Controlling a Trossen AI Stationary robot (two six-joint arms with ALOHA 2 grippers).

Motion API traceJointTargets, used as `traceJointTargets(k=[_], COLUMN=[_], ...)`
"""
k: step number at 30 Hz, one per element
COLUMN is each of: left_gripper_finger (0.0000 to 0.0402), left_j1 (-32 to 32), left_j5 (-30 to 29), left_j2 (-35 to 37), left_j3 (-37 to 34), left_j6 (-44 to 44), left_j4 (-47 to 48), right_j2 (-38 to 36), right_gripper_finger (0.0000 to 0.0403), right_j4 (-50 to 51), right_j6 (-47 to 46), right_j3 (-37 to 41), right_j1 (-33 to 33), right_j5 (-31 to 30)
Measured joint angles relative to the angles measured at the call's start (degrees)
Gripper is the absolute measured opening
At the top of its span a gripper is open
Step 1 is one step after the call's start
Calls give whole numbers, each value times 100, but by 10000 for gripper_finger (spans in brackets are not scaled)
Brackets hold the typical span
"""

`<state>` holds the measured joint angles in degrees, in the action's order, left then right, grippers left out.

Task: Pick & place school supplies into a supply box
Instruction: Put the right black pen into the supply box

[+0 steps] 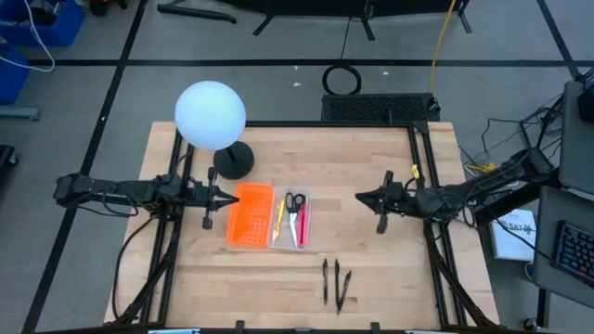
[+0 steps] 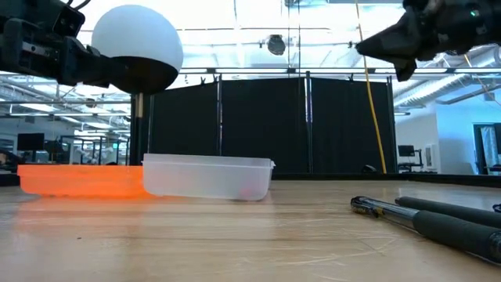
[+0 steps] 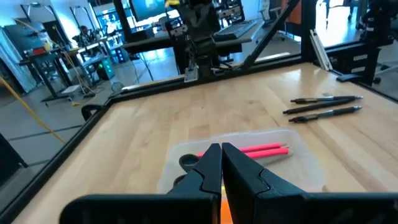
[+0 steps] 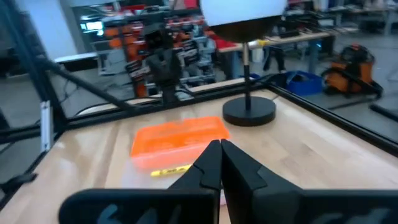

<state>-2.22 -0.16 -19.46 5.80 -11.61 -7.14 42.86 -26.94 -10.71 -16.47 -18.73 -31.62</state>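
i see the clear supply box [image 1: 289, 221] beside the orange tray [image 1: 251, 214], holding scissors [image 1: 293, 210], two pink pens [image 1: 303, 225] and a yellow pencil [image 1: 279, 216]. three dark pens [image 1: 334, 281] lie on the table [image 1: 371, 269]. left gripper [image 1: 210, 198] and right gripper [image 1: 379, 199] hover pressed together, holding nothing.

Scissors [image 1: 294, 205] in supply box [image 1: 289, 244]

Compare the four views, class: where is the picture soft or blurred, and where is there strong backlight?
Low view: the dark pens nearest the lens are soft, and bright windows backlight the clear tray. Right wrist view: the orange tray and background look smeared. High view: evenly lit and sharp.
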Motion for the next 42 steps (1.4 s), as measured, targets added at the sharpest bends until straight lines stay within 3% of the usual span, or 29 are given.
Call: traceJointTargets(k=[6,13,17,20,23,29,42], left_gripper_finger=[21,21,6,8,13,5,6], left_j1=[0,-38,-498,-859,-1058,-1293,-2182], left_j5=[-79,-935,-659,-1244,-1673,-1459,-1104], left_j2=[-2,-114,-978,-2059,-3288,-5678,-10232], left_j3=[0,32,476,1041,1894,4028,9247], left_j6=[-51,534,338,325,642,917,-1230], left_j4=[-71,-211,-191,-180,108,1160,4062], right_j2=[-396,-418,-431,-423,-424,-425,-359], right_gripper_finger=[0,0,0,0,0,0,0], right_j4=[-753,-1682,-1889,-1854,-1911,-2267,-2043], right_j6=[115,246,399,553,627,710,994], right_j3=[695,1325,1440,1447,1449,1456,1460], right_j1=[1,1,3,1,1,1,1], right_j5=[29,6,-171,-147,-143,-135,-264])
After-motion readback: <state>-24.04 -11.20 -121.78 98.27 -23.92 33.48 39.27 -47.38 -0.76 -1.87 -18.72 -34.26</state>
